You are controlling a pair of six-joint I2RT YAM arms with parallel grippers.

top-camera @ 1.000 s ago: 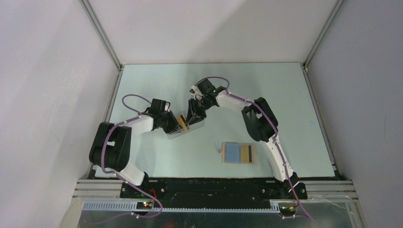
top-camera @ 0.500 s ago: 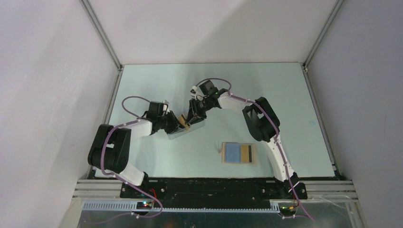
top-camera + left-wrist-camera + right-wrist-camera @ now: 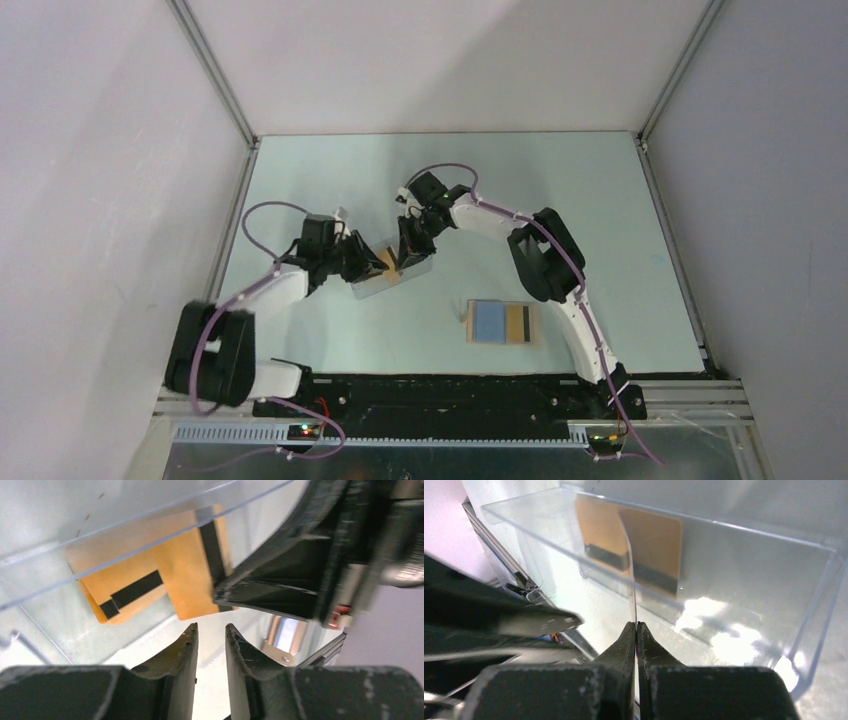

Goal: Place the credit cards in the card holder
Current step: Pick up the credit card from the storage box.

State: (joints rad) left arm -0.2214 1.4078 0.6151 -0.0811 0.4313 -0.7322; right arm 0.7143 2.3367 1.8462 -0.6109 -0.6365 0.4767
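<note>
Two orange credit cards with black stripes sit in a clear box (image 3: 392,276). My right gripper (image 3: 403,258) reaches into it from behind and is shut on the edge of one credit card (image 3: 187,575), which shows edge-on as a thin sheet (image 3: 630,575) rising from the right gripper (image 3: 634,624). The other credit card (image 3: 117,587) leans behind it. At the box's left side, my left gripper (image 3: 358,262) is open, and nothing lies between the tips of the left gripper (image 3: 210,627). The card holder (image 3: 490,322) lies open at front centre with a striped card (image 3: 517,322) in it.
The clear box wall (image 3: 749,580) surrounds the right gripper's fingers, and its rim (image 3: 150,530) crosses the left wrist view. The two grippers are close together over the box. Metal frame rails (image 3: 215,80) line the table's sides.
My right gripper has closed onto a card in the box. My left gripper has opened a little, and the left arm's elbow has swung down and to the left.
</note>
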